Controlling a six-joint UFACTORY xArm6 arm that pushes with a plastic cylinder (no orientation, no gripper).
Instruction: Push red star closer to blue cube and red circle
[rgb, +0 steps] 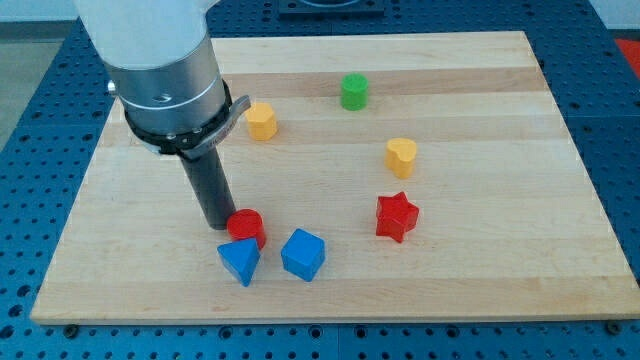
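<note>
Tip (216, 226) down on board (480, 280), touching red circle (246, 226) from the view's left; no jaws fitted, nothing grasped. Red star (396, 216) well apart to the right of blue cube (302, 254). Judged: must reposition right of star to push leftward.

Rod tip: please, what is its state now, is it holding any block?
My tip: no gripper, holds nothing; it stands just left of the red circle, far from the red star.
</note>
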